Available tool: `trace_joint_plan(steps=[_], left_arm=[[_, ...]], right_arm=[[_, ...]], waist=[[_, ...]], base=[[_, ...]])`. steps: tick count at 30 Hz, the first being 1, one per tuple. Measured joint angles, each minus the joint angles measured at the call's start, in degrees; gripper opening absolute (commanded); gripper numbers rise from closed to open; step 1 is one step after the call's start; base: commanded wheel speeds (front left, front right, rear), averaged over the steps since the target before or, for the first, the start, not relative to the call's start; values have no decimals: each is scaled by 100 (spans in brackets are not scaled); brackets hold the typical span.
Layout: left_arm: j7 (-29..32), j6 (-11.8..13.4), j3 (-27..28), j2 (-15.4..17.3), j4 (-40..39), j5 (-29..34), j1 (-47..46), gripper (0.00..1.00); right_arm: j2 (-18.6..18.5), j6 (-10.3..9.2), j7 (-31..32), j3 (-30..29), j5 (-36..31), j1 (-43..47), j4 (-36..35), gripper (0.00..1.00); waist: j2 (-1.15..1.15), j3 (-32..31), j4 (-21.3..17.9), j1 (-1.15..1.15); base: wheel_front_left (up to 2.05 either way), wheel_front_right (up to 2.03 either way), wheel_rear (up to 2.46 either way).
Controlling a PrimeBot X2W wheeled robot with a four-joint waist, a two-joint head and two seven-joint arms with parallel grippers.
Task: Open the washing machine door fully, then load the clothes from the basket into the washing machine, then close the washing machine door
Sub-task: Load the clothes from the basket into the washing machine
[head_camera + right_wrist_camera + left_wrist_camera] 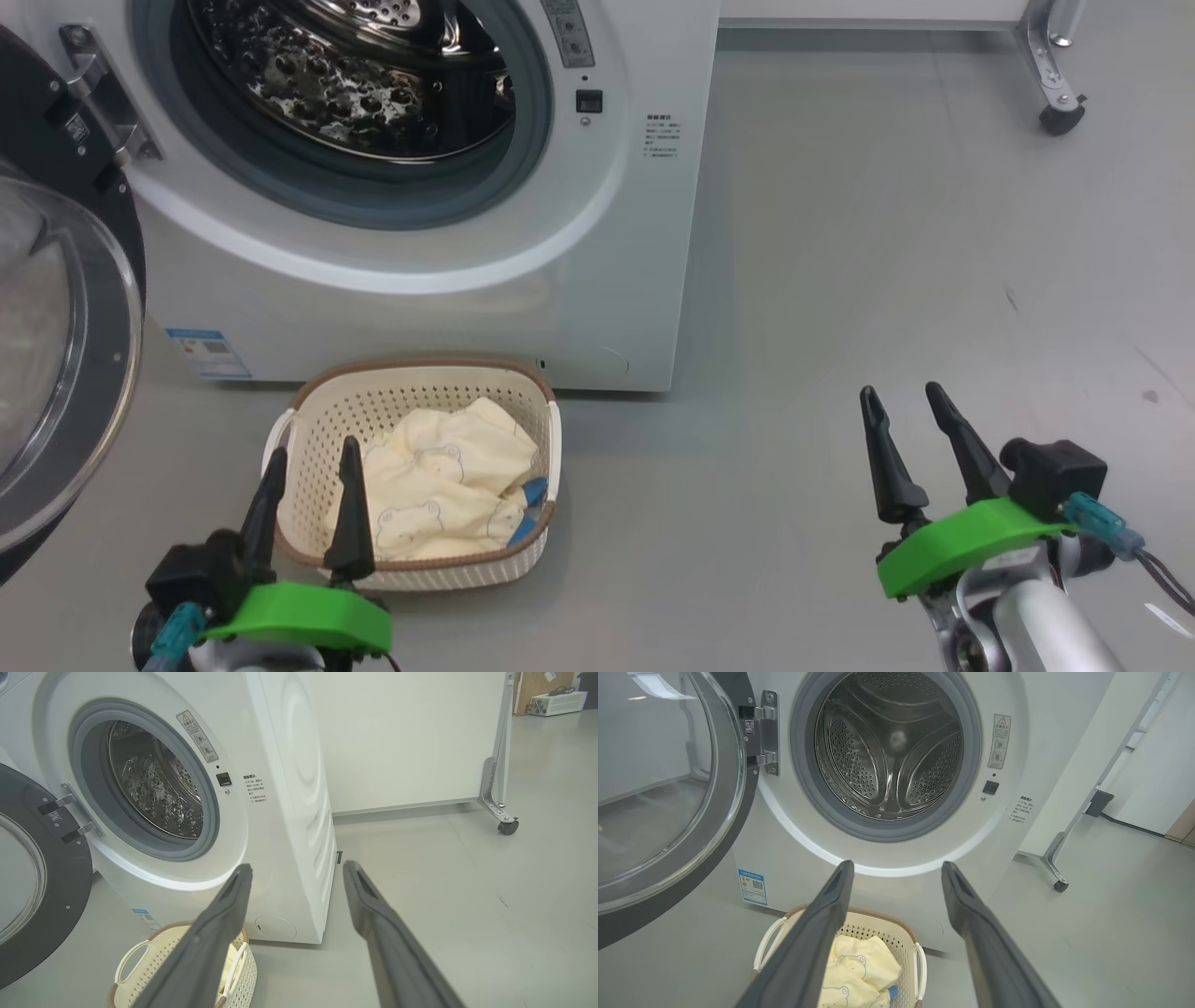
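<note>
- While the door (663, 793) stands swung wide to the left on its hinge (768, 732), the drum (889, 746) is fully exposed. The door's glass faces out into the room.
- Washer (420, 308): white front-loader on a grey floor (840, 233). The steel drum and the grey seal (887, 830) around it are in plain sight. A blue label (752, 886) sits low on the front, left side.
- Basket (373, 406): upright on the floor, just in front of the washer and below the seal. Whether it touches the washer cannot be told.
- Clothes (439, 485): lying loose inside the basket, heaped toward its near right side. The bear print faces up, with a blue patch against the right wall.
- Left gripper (314, 448): fingers spread as wide as they go, nothing between them. In the head view it sits at the basket's near left corner, tips over the basket's inside. Contact with basket or clothes cannot be confirmed. In the left wrist view the fingers point at the washer front under the seal, with the basket below them.
- Right gripper (901, 388): fingers likewise spread wide, holding nothing. It is over bare floor to the right of the basket, well apart from basket and washer.
- Caster (1061, 119): on a metal frame leg, on the floor at the far right, well apart from the washer.
</note>
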Motion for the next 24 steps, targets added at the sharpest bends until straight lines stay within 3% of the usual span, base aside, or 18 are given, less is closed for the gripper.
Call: trace_joint_plan(steps=[11,24], left_arm=[[0,93,111,3,-83,283,-5,100],[0,57,97,-22,-66,419,-1,100]], right_arm=[[5,0,0,0,0,-3,21,100],[8,0,0,2,0,-8,55,100]], waist=[[0,-13,35,0],[0,-57,30,0]], base=[[154,-154,0],[18,-18,0]])
